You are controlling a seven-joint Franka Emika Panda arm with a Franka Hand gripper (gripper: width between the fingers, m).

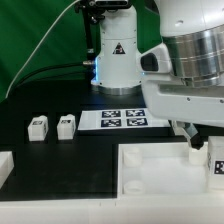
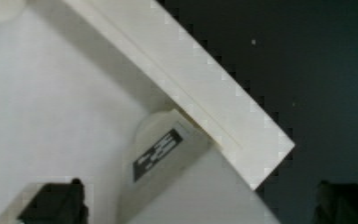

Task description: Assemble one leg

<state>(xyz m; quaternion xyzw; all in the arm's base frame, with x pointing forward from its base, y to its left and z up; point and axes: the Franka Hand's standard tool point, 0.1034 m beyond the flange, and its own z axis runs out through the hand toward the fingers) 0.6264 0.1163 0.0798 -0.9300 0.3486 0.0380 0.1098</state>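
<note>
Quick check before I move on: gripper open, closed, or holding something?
Gripper: open, holding nothing; its fingertips stand wide apart over the tray, with a leg standing upright between them.

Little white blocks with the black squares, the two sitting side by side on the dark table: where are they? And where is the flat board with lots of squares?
Leg nearer the exterior view's left (image 1: 38, 126): exterior view, on its tagged face.
Second leg (image 1: 66, 125): exterior view, on its tagged face.
Marker board (image 1: 125, 119): exterior view, middle of the board, among its tags.
</note>
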